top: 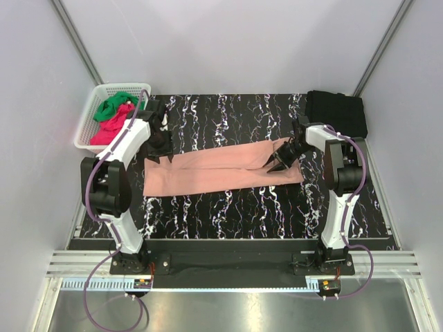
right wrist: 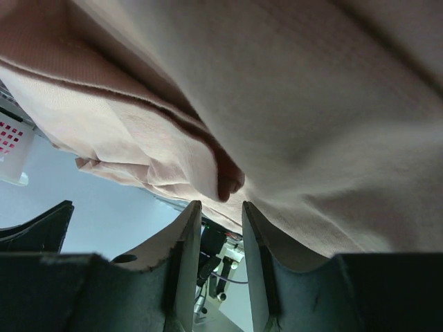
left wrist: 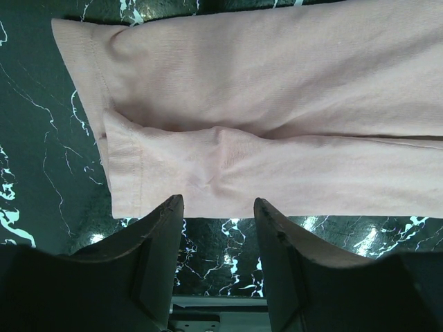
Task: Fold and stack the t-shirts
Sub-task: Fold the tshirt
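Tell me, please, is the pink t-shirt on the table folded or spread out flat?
Folded lengthwise: the pink t-shirt lies as a long narrow strip, and the left wrist view shows one layer doubled over another along its length.

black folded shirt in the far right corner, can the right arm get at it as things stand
Probably not yet: the right gripper has pink cloth of the salmon t-shirt bunched at its jaws. The black shirt lies close behind that arm with nothing on it.

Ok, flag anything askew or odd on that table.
The salmon-pink t-shirt lies as a long folded strip slanting across the table, its right end higher in the top view. Otherwise nothing stands out.
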Action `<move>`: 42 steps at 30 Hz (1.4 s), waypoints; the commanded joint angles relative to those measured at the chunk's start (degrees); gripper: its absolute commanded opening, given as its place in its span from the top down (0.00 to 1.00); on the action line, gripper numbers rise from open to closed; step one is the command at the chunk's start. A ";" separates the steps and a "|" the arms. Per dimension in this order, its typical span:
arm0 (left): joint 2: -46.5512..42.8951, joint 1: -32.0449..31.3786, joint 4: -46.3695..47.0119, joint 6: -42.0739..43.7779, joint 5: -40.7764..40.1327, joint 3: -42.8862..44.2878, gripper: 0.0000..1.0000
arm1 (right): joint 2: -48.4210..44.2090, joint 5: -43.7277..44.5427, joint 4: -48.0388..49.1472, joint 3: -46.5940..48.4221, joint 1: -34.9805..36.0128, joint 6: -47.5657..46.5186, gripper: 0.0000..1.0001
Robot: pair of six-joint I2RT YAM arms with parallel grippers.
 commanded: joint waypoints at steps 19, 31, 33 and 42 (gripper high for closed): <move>-0.39 0.29 0.95 1.02 0.80 0.58 0.51 | 3.48 -3.40 1.57 3.65 0.07 1.20 0.65; -0.03 0.38 0.95 1.02 0.80 0.93 0.51 | 5.15 -2.78 -1.59 6.90 0.07 0.24 1.00; -0.04 0.38 0.95 1.02 0.80 0.76 0.51 | 4.80 -2.87 -1.77 7.52 -0.02 0.23 1.00; -0.74 0.47 1.48 0.85 0.80 -0.56 0.51 | 4.97 -3.40 -3.35 11.65 0.24 -0.12 1.00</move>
